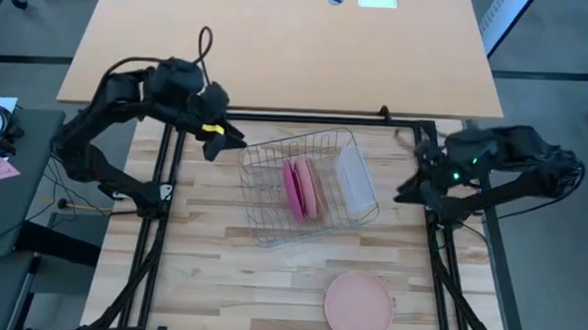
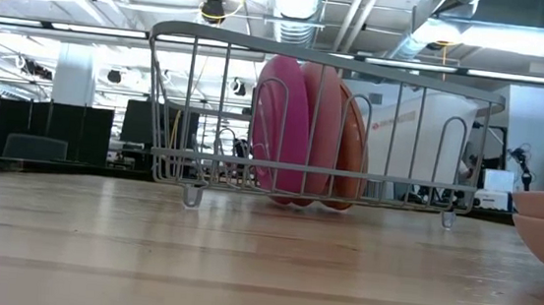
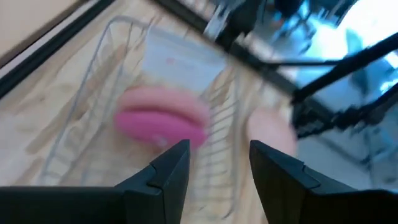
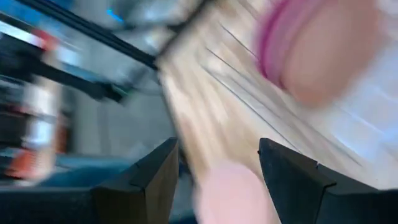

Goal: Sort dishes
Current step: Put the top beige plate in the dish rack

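A wire rack (image 1: 308,190) stands mid-table. Several plates stand on edge in it: a magenta one (image 1: 295,188) and pink and salmon-orange ones (image 1: 313,186); they also show in the low view (image 2: 308,131). A translucent tub (image 1: 355,180) leans in the rack's right part. A stack of pale pink plates (image 1: 359,305) lies flat near the table's front edge. My left gripper (image 1: 237,141) is open and empty, left of the rack's far corner (image 3: 214,165). My right gripper (image 1: 404,193) is open and empty at the table's right edge (image 4: 217,168).
A black frame rail (image 1: 306,118) runs along the table's far side, and rails run down both sides. The tan desk (image 1: 279,45) lies beyond. Bare wood lies left of the rack and in front of it.
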